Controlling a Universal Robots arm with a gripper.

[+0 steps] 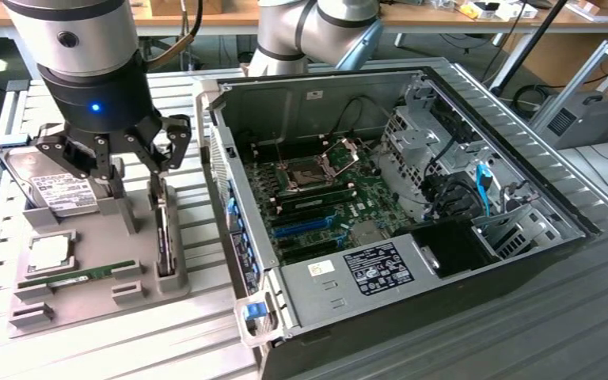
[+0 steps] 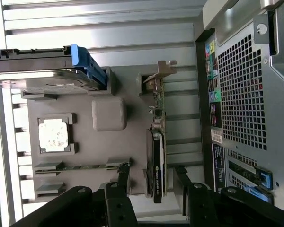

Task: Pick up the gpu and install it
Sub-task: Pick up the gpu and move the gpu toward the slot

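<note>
The gpu (image 1: 162, 237) stands on its long edge in a slot of the grey holder tray (image 1: 98, 237), at the exterior view's left. In the wrist view the gpu (image 2: 157, 161) is a thin dark card with its silvery bracket at the far end. My gripper (image 1: 135, 180) hangs just above the tray, open. Its two dark fingers (image 2: 123, 176) stand on either side of the card's near end, apart from it, and the gripper (image 2: 151, 178) holds nothing.
The tray also carries a hard drive with a blue frame (image 1: 56, 188), a square CPU (image 1: 51, 252) and a green RAM stick (image 1: 77, 275). An open PC case (image 1: 410, 261) lies to the exterior view's right, motherboard (image 1: 320, 198) exposed. A second arm (image 1: 315, 32) stands behind it.
</note>
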